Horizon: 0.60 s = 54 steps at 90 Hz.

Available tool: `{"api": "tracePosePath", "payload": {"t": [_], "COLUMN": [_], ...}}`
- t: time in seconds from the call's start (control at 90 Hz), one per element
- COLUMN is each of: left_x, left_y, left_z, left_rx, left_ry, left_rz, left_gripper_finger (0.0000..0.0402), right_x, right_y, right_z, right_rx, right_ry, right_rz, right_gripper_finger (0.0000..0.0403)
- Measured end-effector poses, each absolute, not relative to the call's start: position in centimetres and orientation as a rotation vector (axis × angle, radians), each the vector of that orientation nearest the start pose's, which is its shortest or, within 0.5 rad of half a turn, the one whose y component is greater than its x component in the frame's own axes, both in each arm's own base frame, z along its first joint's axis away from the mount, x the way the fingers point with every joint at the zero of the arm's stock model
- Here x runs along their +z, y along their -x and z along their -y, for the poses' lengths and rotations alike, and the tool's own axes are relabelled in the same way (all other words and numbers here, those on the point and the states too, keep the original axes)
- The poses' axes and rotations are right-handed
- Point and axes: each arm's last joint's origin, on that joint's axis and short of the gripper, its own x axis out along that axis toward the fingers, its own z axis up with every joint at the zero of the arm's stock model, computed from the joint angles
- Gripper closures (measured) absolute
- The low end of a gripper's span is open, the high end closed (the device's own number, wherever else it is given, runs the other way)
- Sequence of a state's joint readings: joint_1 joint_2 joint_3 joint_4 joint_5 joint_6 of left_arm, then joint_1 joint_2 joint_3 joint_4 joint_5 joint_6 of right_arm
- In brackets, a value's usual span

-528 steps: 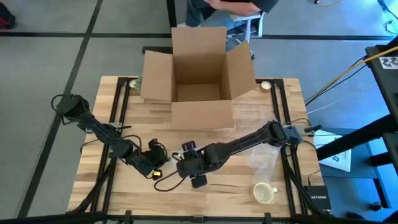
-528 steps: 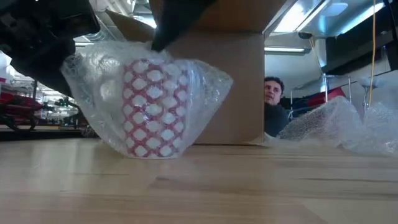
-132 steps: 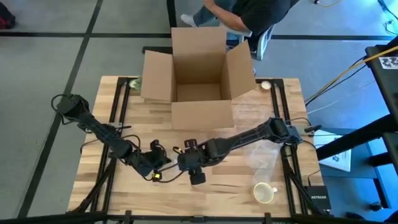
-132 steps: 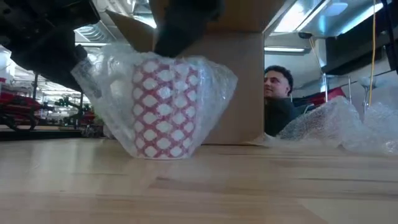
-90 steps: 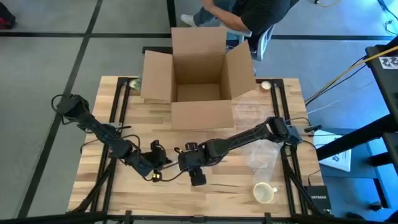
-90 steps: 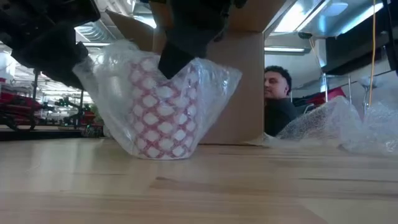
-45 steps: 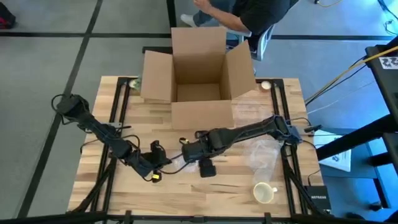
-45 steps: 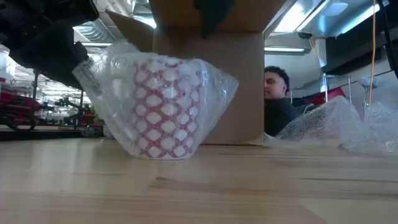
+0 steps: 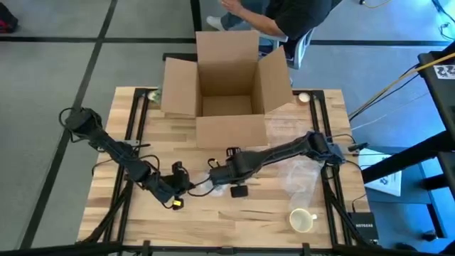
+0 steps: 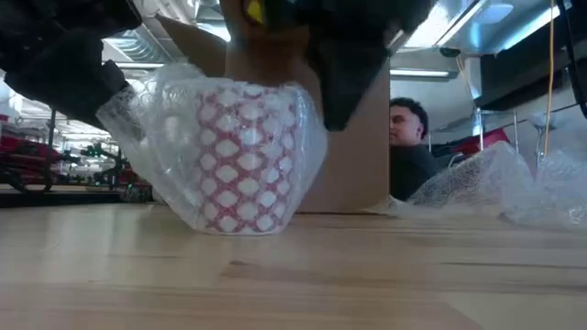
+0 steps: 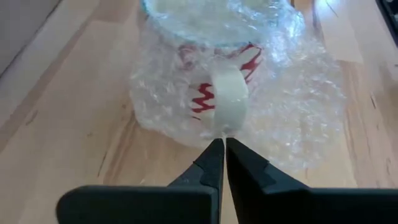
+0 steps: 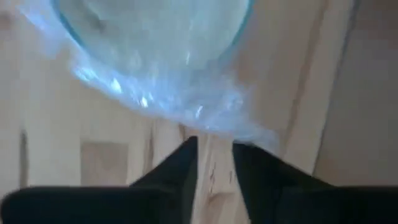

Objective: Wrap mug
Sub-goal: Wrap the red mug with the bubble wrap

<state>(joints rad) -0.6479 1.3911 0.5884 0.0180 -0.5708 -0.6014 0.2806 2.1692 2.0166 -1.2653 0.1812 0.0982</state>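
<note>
An open cardboard box stands at the tabletop's far edge, likely awaiting the wrapped piece. The red-patterned mug sits upright mid-table, loosely swathed in bubble wrap. The left gripper pinches the wrap's edge beside the handle, anchoring it; the right gripper, fingers slightly parted, hovers beside the mug.

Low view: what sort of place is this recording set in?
Probably a workshop or lab packing station: a wooden table with an open cardboard box, loose bubble wrap, and racks and ceiling lights behind a seated person.
</note>
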Motion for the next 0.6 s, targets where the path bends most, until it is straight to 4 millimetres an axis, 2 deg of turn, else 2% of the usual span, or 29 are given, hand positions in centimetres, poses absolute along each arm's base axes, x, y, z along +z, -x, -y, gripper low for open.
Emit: {"api": "tracePosePath", "payload": {"t": [0.089, 0.178, 0.322, 0.6], "left_x": [16.4, 16.4, 16.4, 16.4], "left_y": [-21.0, -21.0, -21.0, -21.0], "left_z": [13.9, 13.9, 13.9, 13.9], "left_rx": [0.128, 0.128, 0.128, 0.129], "left_ry": [0.127, 0.121, 0.122, 0.126], "left_rz": [-0.628, -0.627, -0.627, -0.625], "left_gripper_finger": [0.0402, 0.0402, 0.0402, 0.0402], "right_x": [26.5, 26.8, 25.0, 21.1], "right_y": [-42.7, -43.6, -44.4, -45.2], "right_z": [-11.9, -12.3, -12.5, -10.8], "right_rx": [0.062, 0.119, 0.149, 0.119], "right_ry": [0.211, 0.178, 0.174, 0.15], "right_rz": [-1.277, -1.185, -1.156, -1.208], "right_gripper_finger": [0.0375, 0.0398, 0.0392, 0.0401]}}
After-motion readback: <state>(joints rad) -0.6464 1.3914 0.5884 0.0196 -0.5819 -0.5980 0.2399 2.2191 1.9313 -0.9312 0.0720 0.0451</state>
